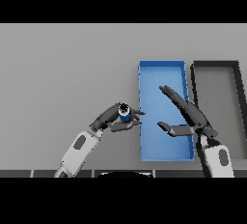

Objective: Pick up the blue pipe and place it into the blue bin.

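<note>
From the head view, the left hand [117, 118] reaches in from the lower left of the table [58, 73] and has its fingers and thumb curled round the blue pipe [124, 116], which stands roughly on end so that its dark round opening faces up at the camera. Hand and pipe sit just beside the left wall of the blue bin [143, 121], about level with the lower half of that wall; the fingertips appear to reach the wall's edge, but the pipe itself is outside the bin. Whether the pipe is lifted clear of the table or resting on it cannot be told from this angle. The right hand [190, 114] comes in from the lower right and shows over the bin's right half with fingers straight and spread and the thumb held apart, holding nothing. A dark grey bin [239, 88] lies along the blue one's right side, near the table's right edge. By this reading the grasp is done; what is left is handing the pipe to the right hand, which then places it in the blue bin.
</note>
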Tool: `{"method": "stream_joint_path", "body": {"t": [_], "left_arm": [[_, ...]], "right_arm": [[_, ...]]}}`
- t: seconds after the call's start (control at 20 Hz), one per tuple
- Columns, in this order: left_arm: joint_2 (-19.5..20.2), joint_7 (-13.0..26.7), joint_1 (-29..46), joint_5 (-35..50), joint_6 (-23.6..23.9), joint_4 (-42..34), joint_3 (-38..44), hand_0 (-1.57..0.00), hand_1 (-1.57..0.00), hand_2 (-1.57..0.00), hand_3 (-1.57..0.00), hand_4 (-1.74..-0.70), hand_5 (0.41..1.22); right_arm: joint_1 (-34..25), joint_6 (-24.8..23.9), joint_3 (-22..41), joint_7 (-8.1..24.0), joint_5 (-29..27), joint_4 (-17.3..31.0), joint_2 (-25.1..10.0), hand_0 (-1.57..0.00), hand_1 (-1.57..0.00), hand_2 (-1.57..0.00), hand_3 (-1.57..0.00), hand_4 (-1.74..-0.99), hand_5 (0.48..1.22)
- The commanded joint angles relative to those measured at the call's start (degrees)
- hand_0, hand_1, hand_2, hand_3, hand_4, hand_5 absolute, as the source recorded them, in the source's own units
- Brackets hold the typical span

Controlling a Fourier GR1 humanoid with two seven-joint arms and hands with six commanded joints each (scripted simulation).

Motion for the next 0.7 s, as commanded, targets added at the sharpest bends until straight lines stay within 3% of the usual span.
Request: {"method": "stream_joint_path", "body": {"t": [0.0, 0.1, 0.3, 0.5, 0.65], "left_arm": [[0.0, 0.2, 0.1, -0.5, 0.1, 0.1, 0.2, -1.57, -1.57, -1.57, -1.57, -1.47, 1.221], [-0.6, 0.2, 0.2, -1.1, -0.3, 0.5, 0.4, -1.57, -1.57, -1.57, -1.57, -1.47, 1.221], [-1.1, -0.1, 0.5, -2.2, -1.6, 0.6, 0.9, -1.57, -1.57, -1.57, -1.57, -1.47, 1.221], [-1.9, -1.3, -0.2, -2.4, -2.7, 1.2, 2.4, -1.57, -1.57, -1.57, -1.57, -1.46, 1.221], [-3.1, 0.8, -0.4, -1.2, -4.6, 1.5, 3.1, -1.57, -1.57, -1.57, -1.57, -1.47, 1.221]], "right_arm": [[-2.7, 0.4, 1.6, 2.1, 0.3, -0.1, -0.3, 0.0, -0.01, -0.1, 0.0, -1.261, 0.56], [-6.3, 1.6, 3.7, 4.7, 0.9, -0.7, -1.4, 0.0, 0.0, -0.08, 0.0, -1.281, 0.558], [-13.6, 2.9, 7.4, 7.5, 0.3, 0.3, -0.2, 0.0, 0.0, -0.04, 0.0, -1.302, 0.559], [-18.3, 5.2, 10.8, 9.6, -0.3, 3.5, 2.3, 0.0, 0.0, -0.05, 0.0, -1.268, 0.555], [-22.6, 6.1, 12.5, 12.1, -0.5, 5.0, 3.3, 0.0, -0.01, -0.06, 0.0, -1.232, 0.545]]}}
